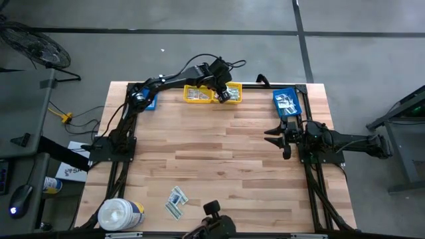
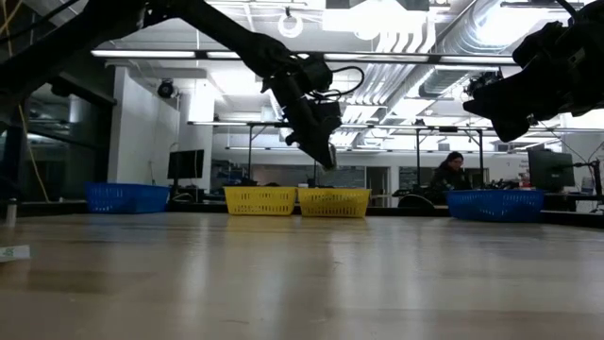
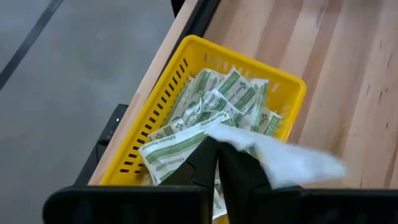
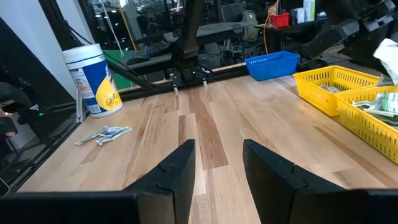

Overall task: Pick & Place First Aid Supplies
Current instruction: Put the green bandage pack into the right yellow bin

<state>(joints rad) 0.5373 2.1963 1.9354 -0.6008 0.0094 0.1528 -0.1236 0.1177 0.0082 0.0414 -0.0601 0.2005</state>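
No brand or label text is legible on any item.

Left gripper (image 3: 217, 163) — jaws together, clamped on a white packet (image 3: 283, 155) that juts out to one side of them. Directly beneath the jaws: a yellow bin (image 3: 166, 87) filled with green-striped packets (image 3: 233, 93).

Right gripper (image 4: 214, 163) — jaws apart, holding nothing, hanging over bare wooden table (image 4: 249, 118). Ahead of these jaws: loose packets (image 4: 102, 134) on the table beside a white tub (image 4: 92, 79).

A blue bin (image 1: 287, 103) holds further packets.
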